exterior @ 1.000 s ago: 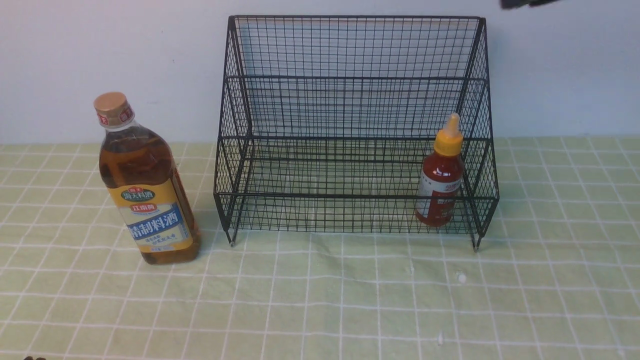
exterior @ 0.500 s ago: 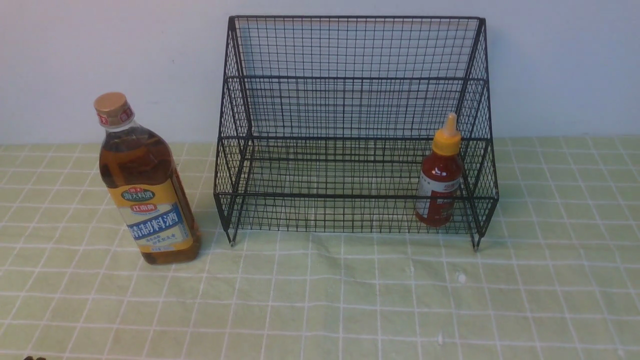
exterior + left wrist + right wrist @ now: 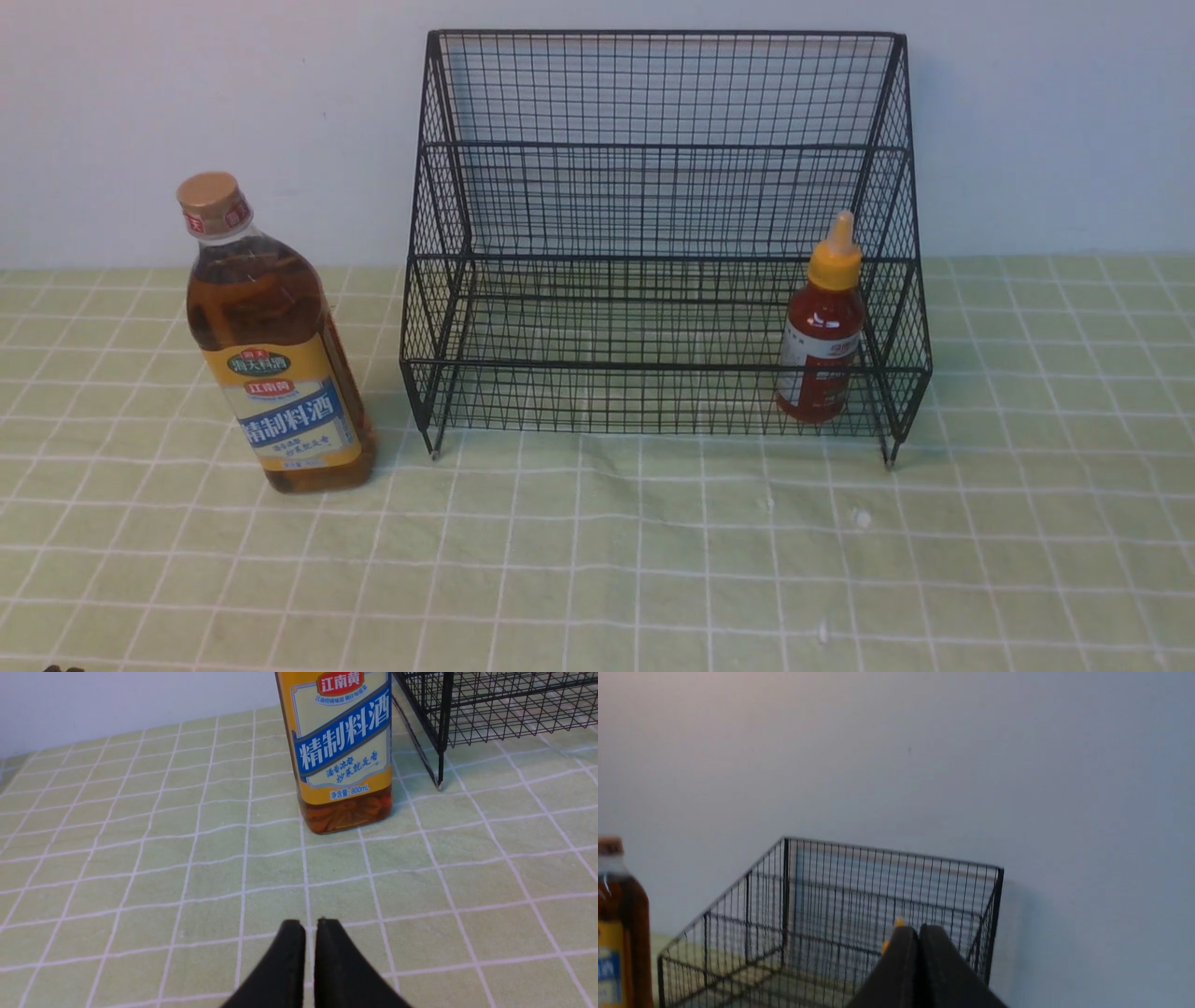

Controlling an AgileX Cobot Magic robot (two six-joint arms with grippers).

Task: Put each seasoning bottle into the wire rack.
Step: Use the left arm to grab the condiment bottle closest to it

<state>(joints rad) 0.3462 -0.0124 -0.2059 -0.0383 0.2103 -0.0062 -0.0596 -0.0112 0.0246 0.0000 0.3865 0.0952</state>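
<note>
The tall bottle of amber liquid [image 3: 271,345], tan-capped with a yellow-blue label, stands upright on the checked cloth just left of the black wire rack [image 3: 663,149]. The small red sauce bottle [image 3: 822,350] with its yellow nozzle stands upright in the rack's lower tier at the right end. Neither gripper shows in the front view. My left gripper [image 3: 311,926] is shut and empty, low over the cloth, short of the tall bottle [image 3: 343,751]. My right gripper [image 3: 919,931] is shut and empty, held high facing the rack [image 3: 831,905]; only the red bottle's yellow tip [image 3: 899,922] peeks past its fingers.
A pale wall stands right behind the rack. The green checked cloth [image 3: 653,560] covers the whole table in front of the bottle and the rack. The rack's near left foot [image 3: 439,784] stands close beside the tall bottle.
The dark part of the right arm at the front view's top right corner has left the picture. Bottles and rack have not moved.
</note>
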